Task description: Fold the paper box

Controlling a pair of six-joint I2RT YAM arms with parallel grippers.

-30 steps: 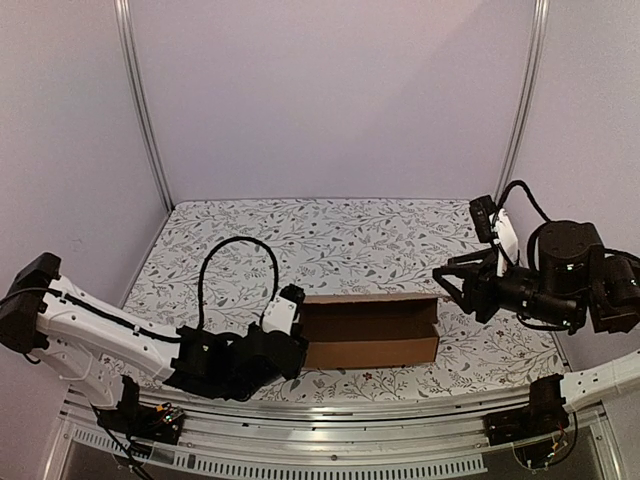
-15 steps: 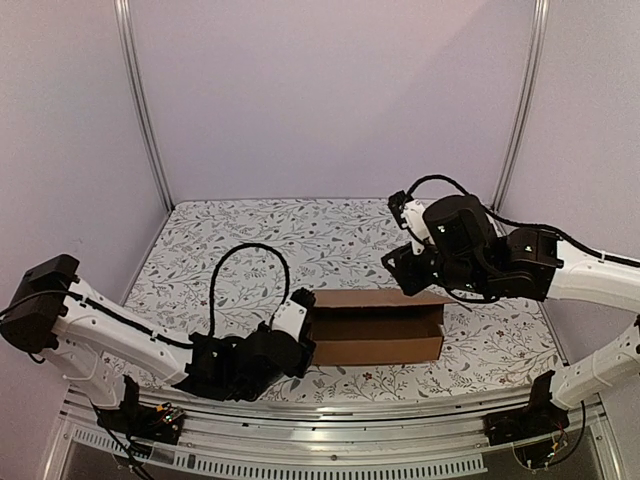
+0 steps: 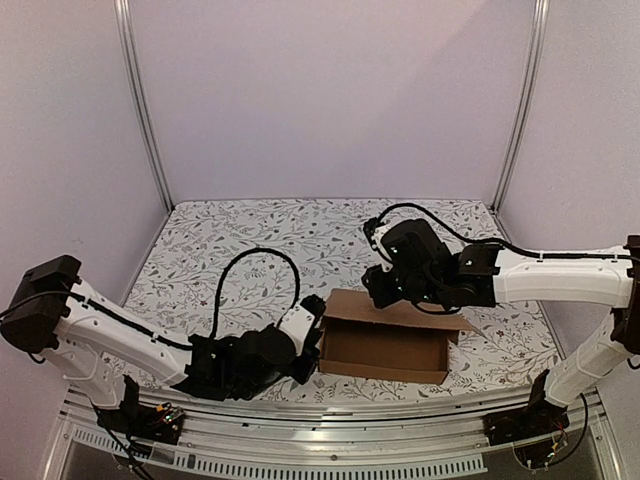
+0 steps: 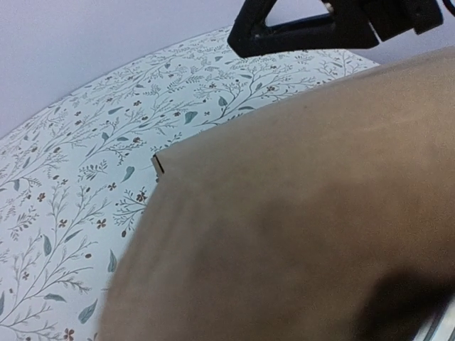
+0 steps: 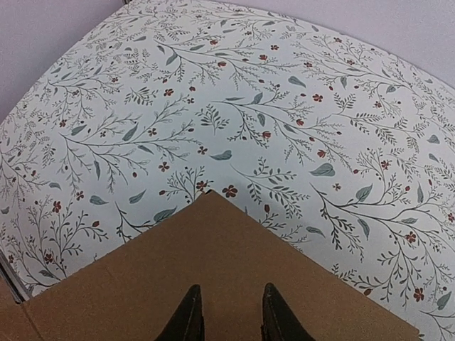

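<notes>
The paper box (image 3: 385, 350) is a shallow brown cardboard box near the table's front, with its back flap (image 3: 410, 312) leaning over the opening. My left gripper (image 3: 312, 345) is pressed against the box's left end. In the left wrist view cardboard (image 4: 306, 213) fills the lower right of the frame and hides my fingers. My right gripper (image 3: 376, 288) is above the flap's back left corner. In the right wrist view its two fingertips (image 5: 231, 320) stand apart over the flap (image 5: 213, 270), with nothing between them. The right gripper also shows at the top of the left wrist view (image 4: 320, 25).
The floral tablecloth (image 3: 250, 240) covers the table, with purple walls close at the back and both sides. Metal posts (image 3: 140, 100) stand at the back corners. A metal rail (image 3: 330, 415) runs along the near edge. The left arm's black cable (image 3: 255, 265) loops above the cloth.
My right arm has swung from the far right to over the box's back flap. The box has turned and shifted slightly right, and my left gripper followed its left end.
</notes>
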